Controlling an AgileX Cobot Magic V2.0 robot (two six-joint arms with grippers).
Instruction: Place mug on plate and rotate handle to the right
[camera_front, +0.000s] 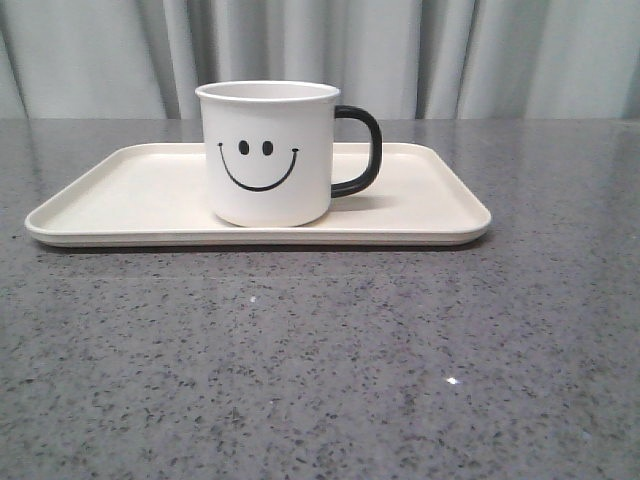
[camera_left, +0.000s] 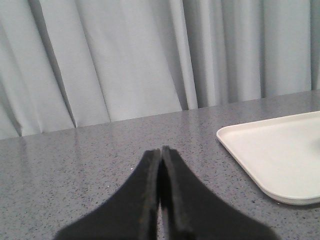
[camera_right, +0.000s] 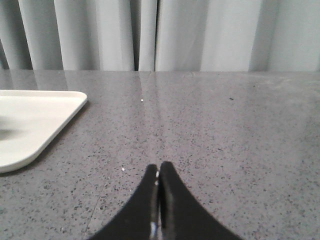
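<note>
White mug (camera_front: 267, 155) is sitting upright on the plate (camera_front: 440, 215), its handle (camera_front: 360, 150) already pointing right. Left gripper (camera_left: 160, 162) and right gripper (camera_right: 158, 175) are resting closed and empty, off opposite plate ends, neither visibly nearer.

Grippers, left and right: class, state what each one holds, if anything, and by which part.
Nothing is held. The left gripper and right gripper are shut on nothing; the mug stands free on the plate.

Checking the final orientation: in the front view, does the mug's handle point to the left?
No, the handle sticks out from the right side of the mug, which stands upright on the plate.
</note>
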